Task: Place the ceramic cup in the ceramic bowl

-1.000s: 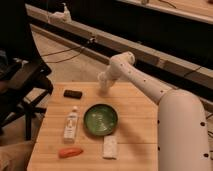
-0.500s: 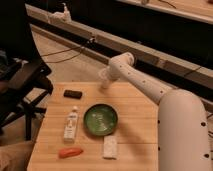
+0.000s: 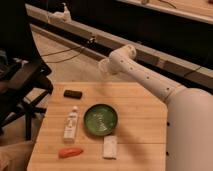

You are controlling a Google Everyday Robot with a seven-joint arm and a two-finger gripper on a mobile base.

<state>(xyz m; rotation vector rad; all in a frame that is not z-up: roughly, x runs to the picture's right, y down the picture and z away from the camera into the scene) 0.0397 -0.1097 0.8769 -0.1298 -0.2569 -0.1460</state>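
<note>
Five items sit on one wooden table (image 3: 145, 107), which fills the lower middle of the frame.

1. Ceramic bowl (image 3: 101, 119): round, shallow, glossy green, with a darker rim and a mottled lighter centre. It stands upright near the middle of the table and nothing can be seen inside it.
2. White bottle (image 3: 71, 123): tube-like, lying flat just left of the bowl, with its cap end pointing toward the far edge.
3. Black block (image 3: 73, 93): small and flat, near the far left corner of the table, above the bottle in the frame.
4. Orange-red item (image 3: 70, 152): elongated, lying at the lower left of the table, below the bottle.
5. White packet (image 3: 110, 147): rectangular, lying flat just below the bowl, close to its near rim.

Robot arm (image 3: 145, 77): white, reaching from the large white body (image 3: 192, 130) at lower right up to an elbow in the upper middle, then bending down and to the left.

Gripper (image 3: 103, 67): at the arm's tip, held in the air over the table's far edge, above the bowl in the frame and well apart from it. How it is set, and whether it has hold of anything, cannot be told.

Ceramic cup: cannot be told apart from the pale shape at the arm's tip.

Black office chair (image 3: 22, 82): left of the table.
</note>
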